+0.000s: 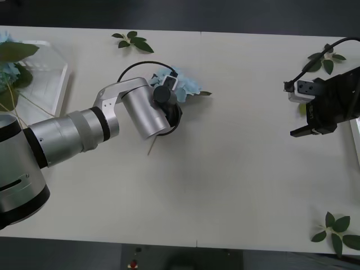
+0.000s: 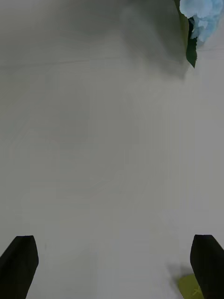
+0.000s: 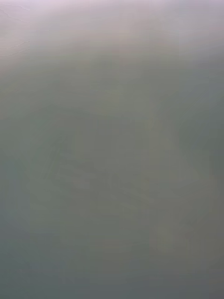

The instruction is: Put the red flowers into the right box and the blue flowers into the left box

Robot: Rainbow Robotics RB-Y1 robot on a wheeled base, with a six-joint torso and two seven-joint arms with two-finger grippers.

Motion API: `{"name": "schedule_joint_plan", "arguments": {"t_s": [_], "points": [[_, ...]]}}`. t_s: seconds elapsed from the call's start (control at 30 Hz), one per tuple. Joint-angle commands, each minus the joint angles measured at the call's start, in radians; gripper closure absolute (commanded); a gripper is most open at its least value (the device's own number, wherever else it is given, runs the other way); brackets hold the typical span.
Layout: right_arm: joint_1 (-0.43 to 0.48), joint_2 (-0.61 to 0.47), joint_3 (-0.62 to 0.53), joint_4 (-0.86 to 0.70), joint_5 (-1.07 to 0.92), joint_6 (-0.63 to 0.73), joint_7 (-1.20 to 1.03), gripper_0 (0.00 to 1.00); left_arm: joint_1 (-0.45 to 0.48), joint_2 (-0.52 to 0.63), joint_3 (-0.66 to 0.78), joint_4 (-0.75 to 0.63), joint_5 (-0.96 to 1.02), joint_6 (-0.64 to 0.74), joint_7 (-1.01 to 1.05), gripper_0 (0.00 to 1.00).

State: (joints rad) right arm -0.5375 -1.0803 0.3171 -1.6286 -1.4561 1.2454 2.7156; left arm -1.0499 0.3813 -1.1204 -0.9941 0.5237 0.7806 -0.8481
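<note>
A blue flower (image 1: 188, 85) lies on the table past the middle, partly covered by my left wrist. My left gripper (image 1: 172, 115) hangs right over it, pointing down, and a thin stem end (image 1: 151, 148) pokes out beneath the arm. More blue flowers (image 1: 8, 66) rest at the left box (image 1: 48, 84) in the far left corner. My right gripper (image 1: 304, 130) hovers at the right side, open with nothing between its black fingers (image 2: 19, 266); its wrist view catches the blue flower (image 2: 203, 14) far off. Beside it runs a thin rim of the right box (image 1: 355, 138). The red flowers are out of view.
Loose green leaf sprigs lie at the far edge (image 1: 133, 41), at the far right behind my right arm (image 1: 326, 59) and at the near right corner (image 1: 337, 230). A yellow-green leaf (image 2: 189, 286) sits under the right gripper. Bare tabletop spans the middle.
</note>
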Motion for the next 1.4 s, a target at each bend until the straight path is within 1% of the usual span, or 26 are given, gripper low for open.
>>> {"name": "schedule_joint_plan", "arguments": {"t_s": [0.03,0.13,0.2,0.33,0.4,0.43,0.5,0.53,0.57,0.63,0.7,0.73,0.8,0.83,0.87,0.9,0.97,1.03,1.07,1.13,1.23,1.33,1.4], "points": [[-0.033,-0.024,-0.012,-0.007,-0.009,-0.007,-0.01,0.04,-0.045,0.014,0.002,-0.006,0.024,-0.011,0.018,1.0],[-0.033,-0.024,-0.012,-0.007,-0.009,-0.007,-0.01,0.05,-0.056,0.057,0.019,-0.049,0.068,-0.004,0.009,1.0],[-0.033,-0.024,-0.012,-0.007,-0.009,-0.007,-0.01,0.04,-0.067,0.111,0.03,-0.112,0.099,0.032,-0.002,1.0],[-0.033,-0.024,-0.012,-0.007,-0.009,-0.007,-0.01,0.05,-0.07,0.231,0.099,-0.281,0.191,0.17,-0.059,1.0],[-0.033,-0.024,-0.012,-0.007,-0.009,-0.007,-0.01,0.04,-0.07,0.291,0.162,-0.379,0.262,0.285,-0.111,1.0],[-0.033,-0.024,-0.012,-0.007,-0.009,-0.007,-0.01,0.04,-0.068,0.303,0.18,-0.402,0.276,0.313,-0.12,1.0],[-0.033,-0.024,-0.012,-0.007,-0.009,-0.007,-0.01,0.05,-0.068,0.356,0.251,-0.488,0.345,0.433,-0.154,1.0],[-0.033,-0.024,-0.012,-0.007,-0.009,-0.007,-0.01,0.05,-0.068,0.369,0.272,-0.508,0.363,0.463,-0.161,1.0],[-0.033,-0.024,-0.012,-0.007,-0.009,-0.007,-0.01,0.05,-0.067,0.396,0.329,-0.552,0.409,0.539,-0.178,1.0],[-0.033,-0.024,-0.012,-0.007,-0.009,-0.007,-0.01,0.04,-0.061,0.416,0.396,-0.589,0.46,0.612,-0.184,1.0],[-0.033,-0.024,-0.012,-0.007,-0.009,-0.007,-0.01,0.05,-0.032,0.438,0.531,-0.643,0.521,0.721,-0.19,1.0],[-0.033,-0.024,-0.012,-0.007,-0.009,-0.007,-0.01,0.05,-0.018,0.438,0.571,-0.656,0.532,0.749,-0.19,1.0],[-0.033,-0.024,-0.012,-0.007,-0.009,-0.007,-0.01,0.04,0.041,0.441,0.76,-0.706,0.579,0.862,-0.193,1.0],[-0.033,-0.024,-0.012,-0.007,-0.009,-0.007,-0.01,0.05,0.059,0.444,0.831,-0.718,0.596,0.907,-0.193,1.0],[-0.033,-0.024,-0.012,-0.007,-0.009,-0.007,-0.01,0.04,0.067,0.449,0.872,-0.724,0.605,0.936,-0.193,1.0],[-0.033,-0.024,-0.012,-0.007,-0.009,-0.007,-0.01,0.05,0.076,0.459,0.949,-0.725,0.628,0.993,-0.193,1.0],[-0.033,-0.024,-0.012,-0.007,-0.009,-0.007,-0.01,0.05,0.074,0.51,1.064,-0.701,0.658,1.091,-0.195,1.0],[-0.033,-0.024,-0.012,-0.007,-0.009,-0.007,-0.01,0.05,0.073,0.551,1.148,-0.672,0.662,1.139,-0.198,1.0],[-0.033,-0.024,-0.012,-0.007,-0.009,-0.007,-0.01,0.05,0.074,0.579,1.196,-0.641,0.661,1.139,-0.203,1.0],[-0.033,-0.024,-0.012,-0.007,-0.009,-0.007,-0.01,0.04,0.074,0.613,1.245,-0.589,0.654,1.139,-0.213,1.0],[-0.033,-0.024,-0.012,-0.007,-0.009,-0.007,-0.01,0.05,0.076,0.691,1.331,-0.439,0.615,1.139,-0.309,1.0],[-0.033,-0.024,-0.012,-0.007,-0.009,-0.007,-0.01,0.05,0.076,0.737,1.369,-0.339,0.558,1.139,-0.375,1.0],[-0.033,-0.024,-0.012,-0.007,-0.009,-0.007,-0.01,0.04,0.074,0.775,1.383,-0.261,0.481,1.139,-0.453,1.0]]}}
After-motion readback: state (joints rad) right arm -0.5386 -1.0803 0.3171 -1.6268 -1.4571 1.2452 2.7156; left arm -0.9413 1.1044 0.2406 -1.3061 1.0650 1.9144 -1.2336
